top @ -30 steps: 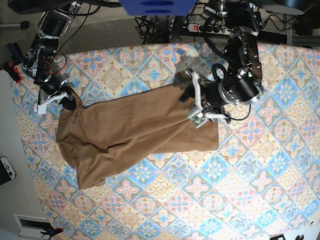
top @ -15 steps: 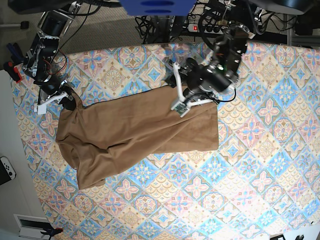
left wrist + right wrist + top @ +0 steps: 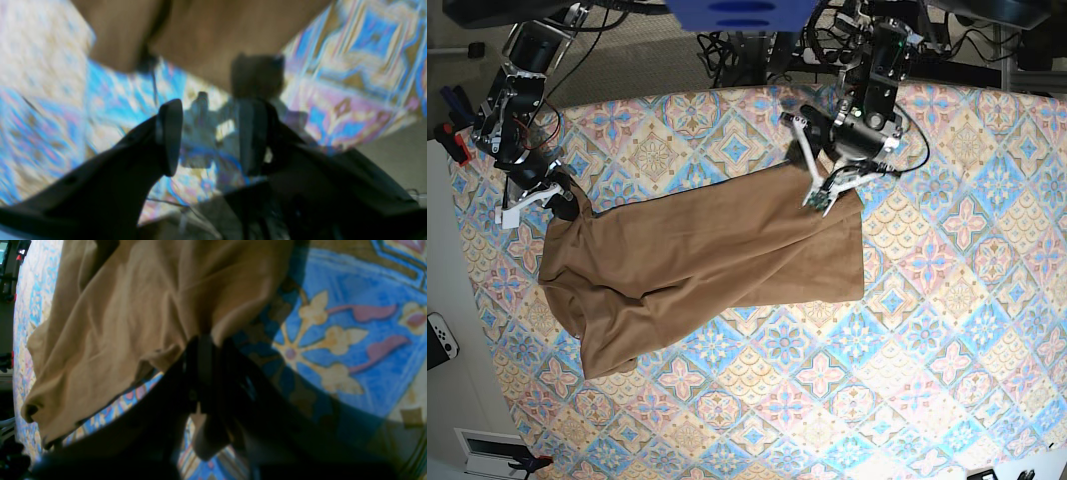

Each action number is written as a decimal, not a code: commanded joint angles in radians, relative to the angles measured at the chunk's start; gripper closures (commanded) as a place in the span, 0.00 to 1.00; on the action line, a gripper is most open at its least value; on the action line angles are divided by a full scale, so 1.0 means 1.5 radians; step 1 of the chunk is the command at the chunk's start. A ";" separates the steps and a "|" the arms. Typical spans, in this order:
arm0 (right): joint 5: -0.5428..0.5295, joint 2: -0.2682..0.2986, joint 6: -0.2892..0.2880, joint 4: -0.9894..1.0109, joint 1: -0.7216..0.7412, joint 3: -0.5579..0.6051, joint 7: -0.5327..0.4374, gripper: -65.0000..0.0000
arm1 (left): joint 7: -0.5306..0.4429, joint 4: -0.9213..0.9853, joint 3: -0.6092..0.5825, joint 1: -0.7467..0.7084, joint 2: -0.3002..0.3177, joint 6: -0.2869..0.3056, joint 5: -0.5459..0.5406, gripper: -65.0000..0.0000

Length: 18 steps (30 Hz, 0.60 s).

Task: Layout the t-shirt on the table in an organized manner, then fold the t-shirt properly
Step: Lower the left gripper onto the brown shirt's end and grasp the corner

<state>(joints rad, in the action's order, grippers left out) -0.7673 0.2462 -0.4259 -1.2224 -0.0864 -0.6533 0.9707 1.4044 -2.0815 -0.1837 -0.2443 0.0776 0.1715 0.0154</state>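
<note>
Left gripper (image 3: 208, 136): its two dark fingers (image 3: 168, 133) stand parted with a clear gap between them; only the patterned cover and shadow show through the gap, and no cloth sits in it. The wrist view is blurred.
Left gripper position: in the base view (image 3: 812, 165) it hovers over the far edge of the t-shirt, near the upper right corner of the cloth; whether a fingertip brushes the fabric, the blur does not allow me to tell.
Right gripper (image 3: 203, 346): jaws pressed together, pinching an edge of the t-shirt; the tan fabric gathers into folds that run into the closed tips.
Right gripper position: in the base view (image 3: 562, 205) it sits at the far left corner of the garment, close to the table's left edge.
T-shirt (image 3: 697, 265): plain tan-brown, lying on the table, spread lengthways from the right gripper's corner across to a straight edge at the right; the left part is bunched and wrinkled, the right part is flatter.
T-shirt in the right wrist view (image 3: 133, 306): hangs in soft creases from the pinch, with a lower hem lifted slightly off the cover.
Table (image 3: 927, 350): covered in blue, pink and cream tile medallions; the near right part and the right side are bare.
</note>
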 commanded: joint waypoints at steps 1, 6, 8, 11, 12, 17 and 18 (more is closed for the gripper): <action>0.021 0.005 0.005 -0.002 -0.002 0.001 0.031 1.00 | -0.005 -0.007 0.008 -0.002 -0.012 0.000 -0.002 0.59; 0.021 0.005 0.005 -0.002 -0.003 0.001 0.031 1.00 | -0.045 0.008 0.052 -0.030 -0.045 -0.001 0.005 0.59; 0.021 0.005 0.005 -0.002 -0.003 0.001 0.031 1.00 | -0.058 0.008 0.075 -0.041 -0.053 -0.001 0.006 0.59; 0.021 0.005 0.005 -0.003 -0.003 0.001 0.031 1.00 | -0.066 0.007 0.104 -0.042 -0.052 -0.001 0.007 0.59; 0.021 0.005 0.005 -0.003 -0.003 0.001 0.031 1.00 | -0.066 0.007 0.114 -0.040 -0.052 -0.001 0.007 0.59; 0.021 0.005 0.005 -0.004 -0.003 0.001 0.031 1.00 | -0.089 0.010 0.138 -0.022 -0.052 0.000 -0.001 0.59; 0.021 0.005 0.005 -0.005 -0.003 0.001 0.031 1.00 | -0.098 0.019 0.138 -0.020 -0.052 0.000 -0.001 0.59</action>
<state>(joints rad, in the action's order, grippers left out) -0.7673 0.2466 -0.4259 -1.2240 -0.0864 -0.6533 0.9710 1.2560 -2.0449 0.0265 -0.2783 0.0017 0.1715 0.0200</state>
